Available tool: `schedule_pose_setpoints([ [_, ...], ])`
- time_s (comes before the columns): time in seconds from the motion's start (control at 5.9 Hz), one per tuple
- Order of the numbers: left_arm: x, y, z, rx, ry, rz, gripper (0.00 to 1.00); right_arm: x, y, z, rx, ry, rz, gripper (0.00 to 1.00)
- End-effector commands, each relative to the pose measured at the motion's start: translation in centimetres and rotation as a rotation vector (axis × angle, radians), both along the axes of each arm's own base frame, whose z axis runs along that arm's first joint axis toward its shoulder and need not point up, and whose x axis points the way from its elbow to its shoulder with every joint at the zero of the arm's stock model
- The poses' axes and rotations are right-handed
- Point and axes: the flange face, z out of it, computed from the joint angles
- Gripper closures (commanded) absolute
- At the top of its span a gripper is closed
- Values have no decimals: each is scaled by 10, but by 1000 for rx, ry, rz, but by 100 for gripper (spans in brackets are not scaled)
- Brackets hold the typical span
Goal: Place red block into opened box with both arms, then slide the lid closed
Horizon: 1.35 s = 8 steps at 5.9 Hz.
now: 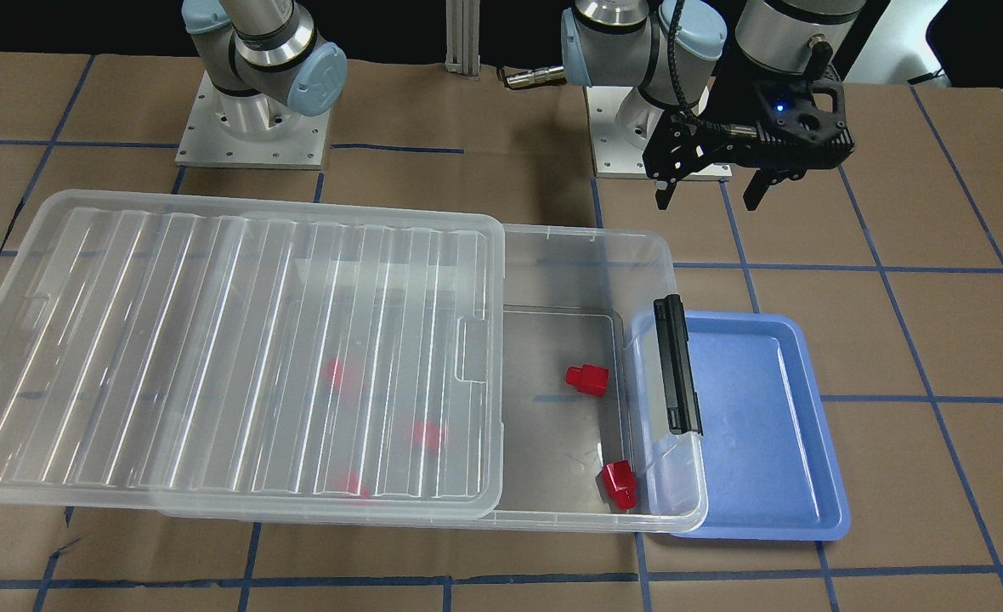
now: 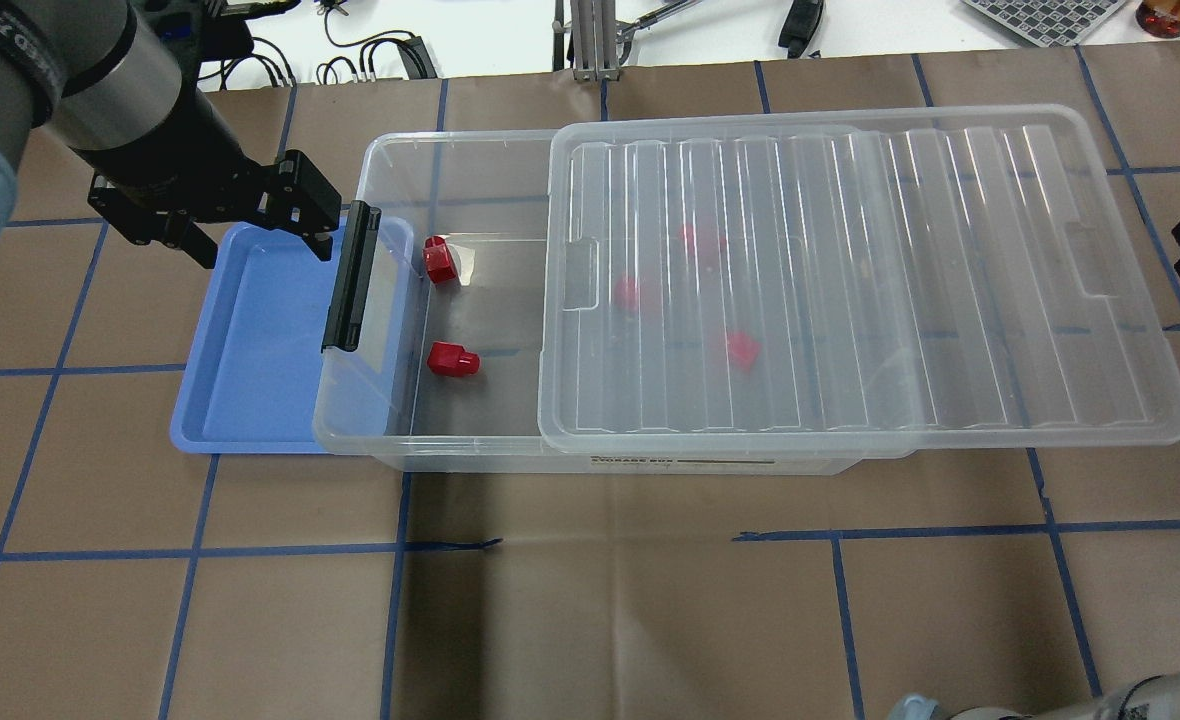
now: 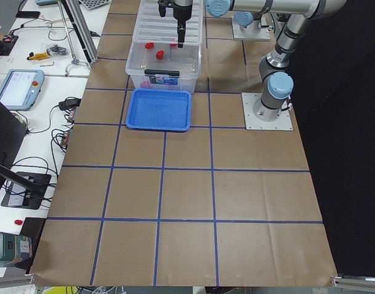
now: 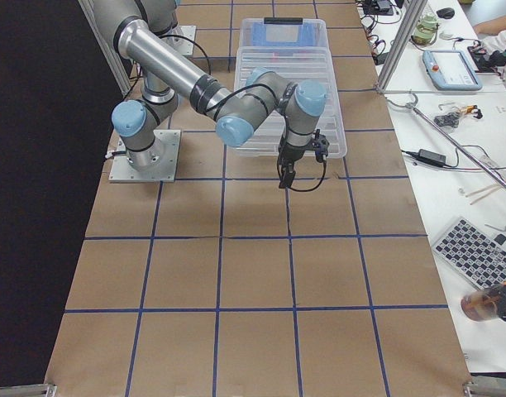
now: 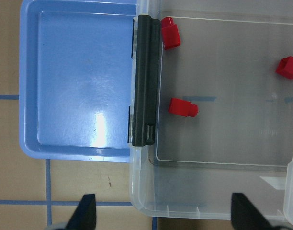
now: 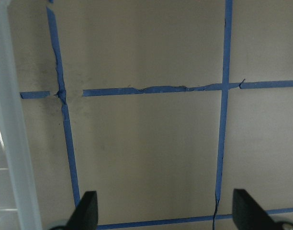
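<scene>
L gripper (image 1: 709,202) & R gripper (image 6: 166,211) both splayed, empty (lid (image 1: 238,340) partly over box (image 1: 586,255)).

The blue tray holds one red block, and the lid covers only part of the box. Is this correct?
Not quite: the blue tray holds none; the red blocks lie in the box, as the left wrist view shows. The lid does cover only part of it.

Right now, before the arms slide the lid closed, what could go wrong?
The lid overhangs the box at the right hand's end, so a push there might skew or tip it. Its leading edge could catch the black latch on the rim. The open left hand hovers near the latch but well above the lid's path.
</scene>
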Motion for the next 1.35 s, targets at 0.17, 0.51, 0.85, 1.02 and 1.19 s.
schedule_pose_setpoints([
  [0.17,0,0,0,-6,0,1,2,8,8,-11,39,-28,-18,0],
  [0.51,0,-2,0,-7,0,1,2,18,17,-11,39,-34,-28,0],
  [0.85,0,-2,-1,-7,-2,-1,2,28,14,-11,39,-37,-10,0],
  [1.02,0,-1,0,-10,-2,-1,2,41,9,-12,35,-49,10,0],
  [1.19,0,0,2,-13,-3,-1,2,46,10,-15,41,-67,10,0],
])
